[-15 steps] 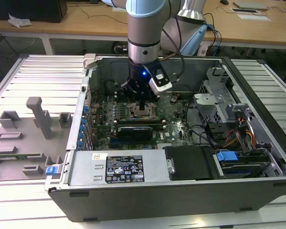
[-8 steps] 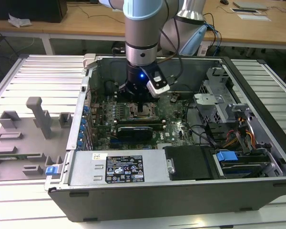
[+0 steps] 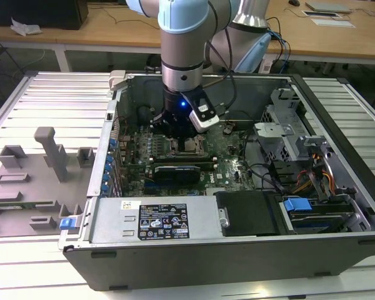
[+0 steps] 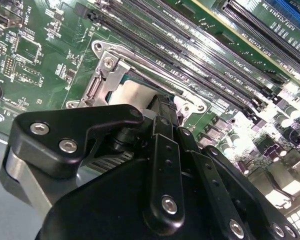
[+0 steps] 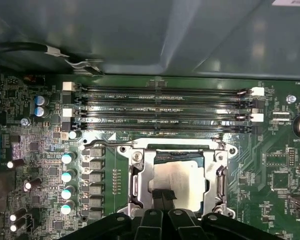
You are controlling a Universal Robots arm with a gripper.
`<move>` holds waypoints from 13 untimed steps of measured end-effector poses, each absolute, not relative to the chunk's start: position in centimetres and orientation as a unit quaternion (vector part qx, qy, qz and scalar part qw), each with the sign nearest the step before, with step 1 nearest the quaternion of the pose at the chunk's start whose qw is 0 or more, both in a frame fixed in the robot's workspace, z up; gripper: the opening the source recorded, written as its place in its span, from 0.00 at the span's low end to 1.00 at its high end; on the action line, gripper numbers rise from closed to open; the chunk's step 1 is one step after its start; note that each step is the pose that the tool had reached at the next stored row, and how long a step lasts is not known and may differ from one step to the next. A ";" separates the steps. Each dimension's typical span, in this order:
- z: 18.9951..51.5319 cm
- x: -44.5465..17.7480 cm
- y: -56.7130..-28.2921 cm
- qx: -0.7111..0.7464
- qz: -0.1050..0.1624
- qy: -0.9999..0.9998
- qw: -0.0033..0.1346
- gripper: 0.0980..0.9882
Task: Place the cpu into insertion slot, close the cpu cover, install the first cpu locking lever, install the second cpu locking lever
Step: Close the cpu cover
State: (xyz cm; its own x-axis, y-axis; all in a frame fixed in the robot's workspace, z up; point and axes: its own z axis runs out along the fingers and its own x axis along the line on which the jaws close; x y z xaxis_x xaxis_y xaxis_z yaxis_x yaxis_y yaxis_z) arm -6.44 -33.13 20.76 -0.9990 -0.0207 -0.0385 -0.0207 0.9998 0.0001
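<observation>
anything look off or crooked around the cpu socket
Nothing stands out. The cpu lies square inside the cover window, its edges parallel to the frame, and no bent or loose part shows on the board around it. The claw hides one edge of the cpu, so that strip can't be checked.

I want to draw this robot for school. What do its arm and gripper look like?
The arm is a fat silver-grey tube with pale blue caps. A small blue light glows near its wrist, and black cables loop beside it. The gripper is black, built of jointed bars with shiny silver screws.
</observation>
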 end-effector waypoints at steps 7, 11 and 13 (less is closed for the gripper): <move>20.7 -6.5 -33.1 -0.012 0.004 1.000 0.019 0.01; 21.0 -6.4 -33.1 -0.013 0.006 1.000 0.019 0.01; 21.5 -6.4 -33.0 -0.013 0.006 1.000 0.019 0.01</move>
